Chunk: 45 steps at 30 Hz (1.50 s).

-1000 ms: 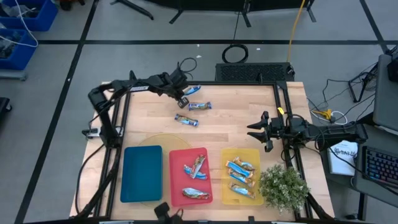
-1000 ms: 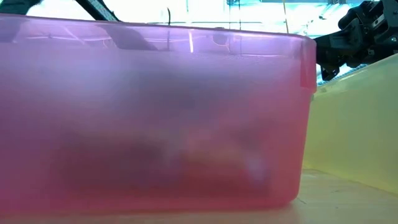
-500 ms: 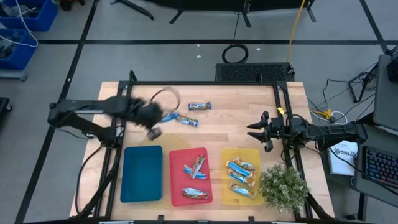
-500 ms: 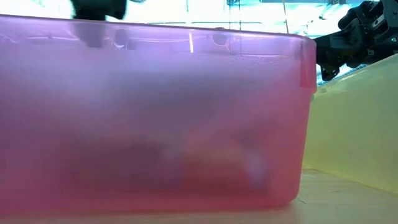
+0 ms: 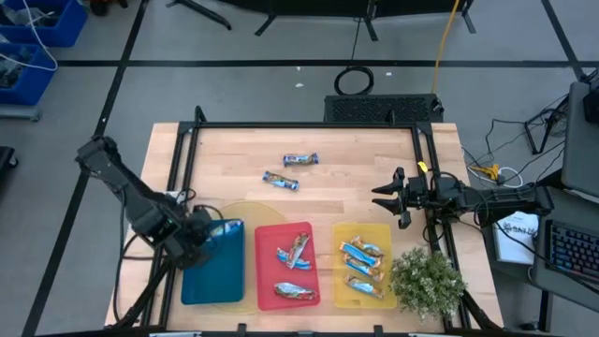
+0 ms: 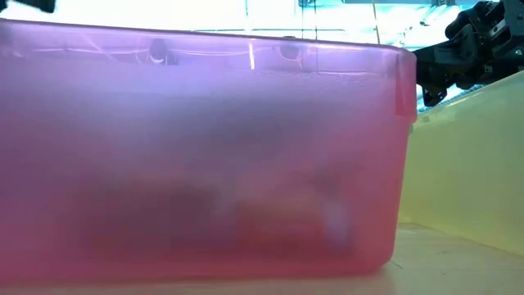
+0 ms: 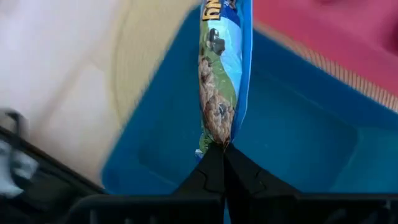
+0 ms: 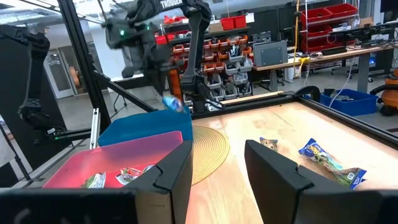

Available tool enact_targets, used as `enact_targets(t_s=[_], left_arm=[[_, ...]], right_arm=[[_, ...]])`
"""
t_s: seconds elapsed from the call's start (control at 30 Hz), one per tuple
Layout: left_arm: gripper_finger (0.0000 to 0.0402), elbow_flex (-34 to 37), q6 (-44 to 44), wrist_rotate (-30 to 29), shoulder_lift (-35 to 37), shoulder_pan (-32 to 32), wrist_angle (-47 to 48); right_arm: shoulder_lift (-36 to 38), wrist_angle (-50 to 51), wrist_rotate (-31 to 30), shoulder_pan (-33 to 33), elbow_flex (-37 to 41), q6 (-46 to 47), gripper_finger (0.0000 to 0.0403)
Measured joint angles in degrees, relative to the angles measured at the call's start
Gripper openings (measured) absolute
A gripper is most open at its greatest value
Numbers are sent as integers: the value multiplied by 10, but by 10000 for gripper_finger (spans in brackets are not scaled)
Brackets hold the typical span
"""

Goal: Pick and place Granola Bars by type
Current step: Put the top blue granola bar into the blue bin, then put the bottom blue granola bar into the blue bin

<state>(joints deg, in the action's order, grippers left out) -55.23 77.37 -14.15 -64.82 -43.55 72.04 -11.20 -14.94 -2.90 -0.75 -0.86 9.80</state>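
The left gripper (image 7: pixel 222 149) pinches a granola bar (image 7: pixel 222 74) by its end over the blue tray (image 5: pixel 213 262), lower left of the high view. It looks ready for dropping. The right gripper (image 5: pixel 386 197) waits half-open, empty, at the table's right edge.

One blue-wrapped granola bar (image 7: pixel 222 74) hangs pinched at one end above the blue tray (image 5: pixel 213 267); two bars (image 5: pixel 290 169) lie on the tabletop (image 5: pixel 365 168); three in the red tray (image 5: pixel 267 262); four in the yellow tray (image 5: pixel 386 232).
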Motion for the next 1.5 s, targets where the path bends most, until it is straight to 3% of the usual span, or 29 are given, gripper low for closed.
enact_targets(t_s=[0.27, 0.47, 0.6, 0.83, 0.93, 1.1, 1.27, 1.37, 1.5], left_arm=[[0, 103, 144, 68, 0, -61, -117], [3, 130, 193, 85, 0, -73, -126], [29, 130, 194, 50, 0, -69, -138], [94, 130, 180, 61, 0, -43, -150], [116, 130, 87, -15, 0, -32, -155], [134, 130, -143, -226, 7, -7, -202], [135, 131, -258, -426, 51, 38, -214], [128, 153, -305, -443, 101, 80, -234], [114, 218, -394, -385, 190, 154, -331]], right_arm=[[0, 0, 0, 0, 0, 0, 137], [0, 0, 0, 0, 0, 0, 137], [0, 0, 0, 0, 0, 0, 137], [0, 0, 0, 0, 0, 0, 137], [0, 0, 0, 0, 0, 0, 137], [0, 0, 0, 0, 0, 0, 137], [0, 0, 0, 0, 0, 0, 137], [0, 0, 0, 0, 0, 0, 137], [0, 0, 0, 0, 0, 0, 137]])
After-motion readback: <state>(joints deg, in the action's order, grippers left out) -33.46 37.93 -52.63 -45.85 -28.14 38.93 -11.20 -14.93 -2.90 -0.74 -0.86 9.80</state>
